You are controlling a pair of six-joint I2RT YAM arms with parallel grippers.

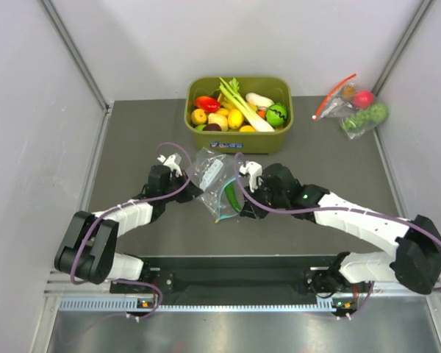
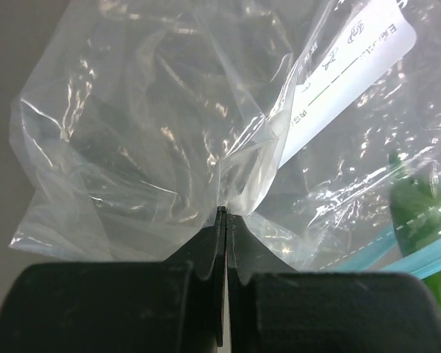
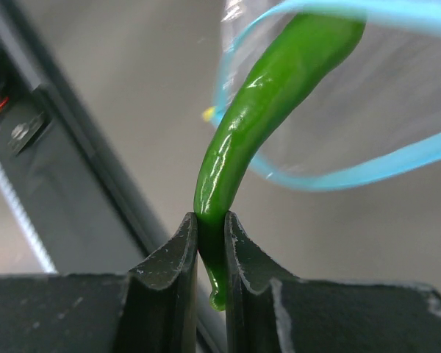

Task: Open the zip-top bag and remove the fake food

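Reaching inward from their bases at the near edge of the table [image 1: 132,140], the two arms meet over its middle with the zip-top bag [image 1: 212,176] between them. The left gripper [image 2: 224,213] has its fingers pressed tight together on a bunched fold of the bag's clear, crinkled film, with no gap showing between them. In the left wrist view the white label patch [image 2: 353,66] lies up and to the right of that pinch. The right gripper [image 3: 209,218] clamps the thin end of a glossy green piece [image 3: 268,88] of fake food, curved like a chilli. Its tip pokes out just below the fingers, and its thicker end lies inside the loop of the blue-green zip strip [image 3: 367,170], which is parted into an open mouth. From above, this piece shows as a dark green sliver at the bag's near right edge, right beside the right gripper. Whether the bag rests on the table or hangs just clear of it cannot be told. Just beyond the bag sits an olive-green bin [image 1: 239,143]. It holds a leek [image 1: 244,110] lying diagonally and a radish [image 1: 259,99] among red, yellow and orange toy fruits. At the far right, well apart from the bin, lies a second clear bag [image 1: 356,110] with a red zip strip and red and green pieces inside.
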